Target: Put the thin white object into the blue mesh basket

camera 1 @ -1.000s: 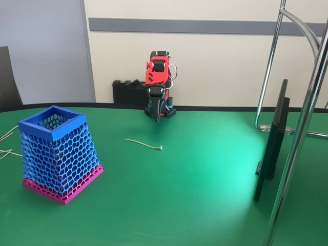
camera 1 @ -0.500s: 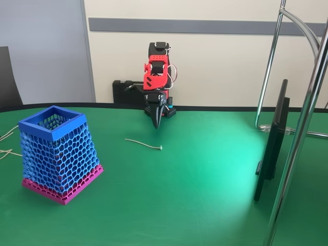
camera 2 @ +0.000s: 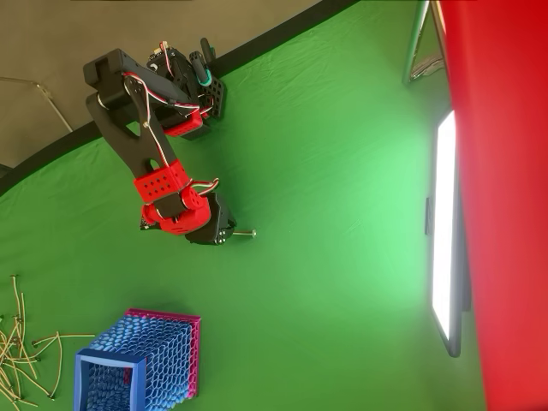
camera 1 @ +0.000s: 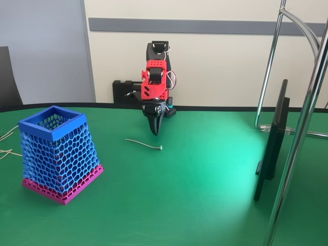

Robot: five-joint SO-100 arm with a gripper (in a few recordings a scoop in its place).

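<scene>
The thin white object lies flat on the green table, a faintly curved cord with a tiny knob at its right end in the fixed view. In the overhead view most of its length is hidden under the arm's wrist, and just the knobbed end pokes out at about 3 o'clock from the gripper.

The gripper hangs point-down above the table, just past the cord at roughly 1 o'clock from its middle in the fixed view, not touching it. Its dark fingers taper together to a single tip with no gap seen between them, so the claw looks closed on nothing. From overhead the gripper is seen mostly as a black block under the red wrist, and the fingertips cannot be made out.

The blue mesh basket stands well apart from the cord, at about 8 o'clock from it in the fixed view. It is a tapered honeycomb lattice with a solid square rim on top and a magenta band at the wider base. In the overhead view the basket is cut off by the bottom edge.

Overhead, a scatter of pale cream strands lies at 9 o'clock from the basket; the fixed view catches a few ends at its left edge.
</scene>
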